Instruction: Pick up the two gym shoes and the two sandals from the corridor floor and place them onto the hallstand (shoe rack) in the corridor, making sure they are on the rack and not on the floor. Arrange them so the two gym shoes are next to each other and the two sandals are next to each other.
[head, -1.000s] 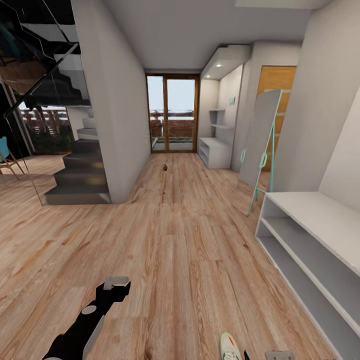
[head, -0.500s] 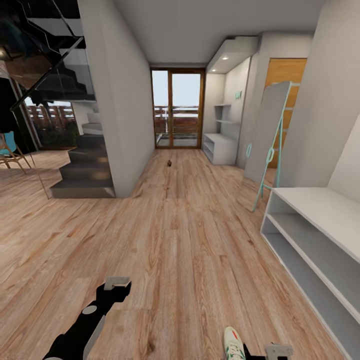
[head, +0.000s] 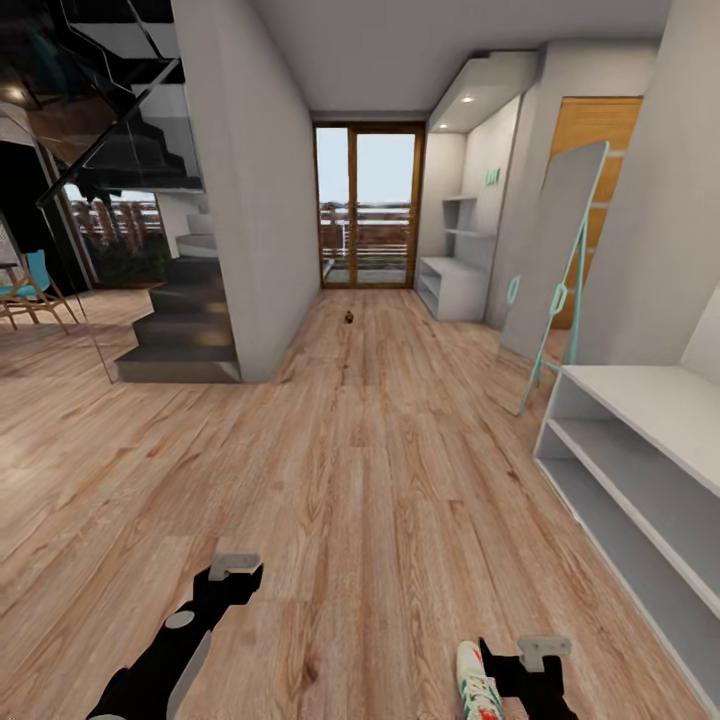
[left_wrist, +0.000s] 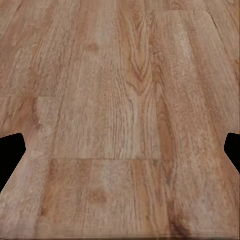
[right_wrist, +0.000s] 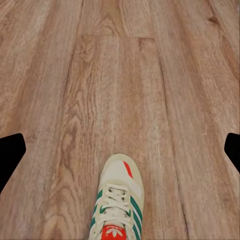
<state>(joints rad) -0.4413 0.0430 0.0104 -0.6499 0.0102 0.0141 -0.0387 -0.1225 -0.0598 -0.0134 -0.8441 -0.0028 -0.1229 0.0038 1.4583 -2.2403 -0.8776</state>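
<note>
Looking down the corridor, head view: the light brown wood-grain plank floor (head: 370, 470) runs from the robot to a glazed wooden door (head: 368, 205) at the far end.
Near right: a plain white bench with open shelves (head: 640, 470) stands along the right wall.
Far right: a pale grey hallstand with a low bench and stepped wall shelves (head: 452, 270) stands just beside the door, and a tall grey panel on a turquoise frame (head: 555, 270) leans between it and the white bench.
Left: a dark staircase (head: 185, 330) rises behind a white wall.
Mid floor, far: a small dark object (head: 349, 317) lies on the planks, too small to identify.
Left gripper (head: 233, 566): near left above bare floor; spread hard to judge here.
Right gripper (head: 538, 650): near right edge of the frame, with a white lace-up gym shoe with green stripes and a red-orange tag (head: 476, 683) just to its left on the floor.
Left wrist view: bare planks (left_wrist: 120, 110), black fingertips (left_wrist: 10, 150) at opposite edges, spread wide, nothing between them.
Right wrist view: the gym shoe (right_wrist: 117, 205) lies toe-forward on the planks (right_wrist: 120, 75), fingertips (right_wrist: 10, 152) spread wide at both edges, not touching it.
</note>
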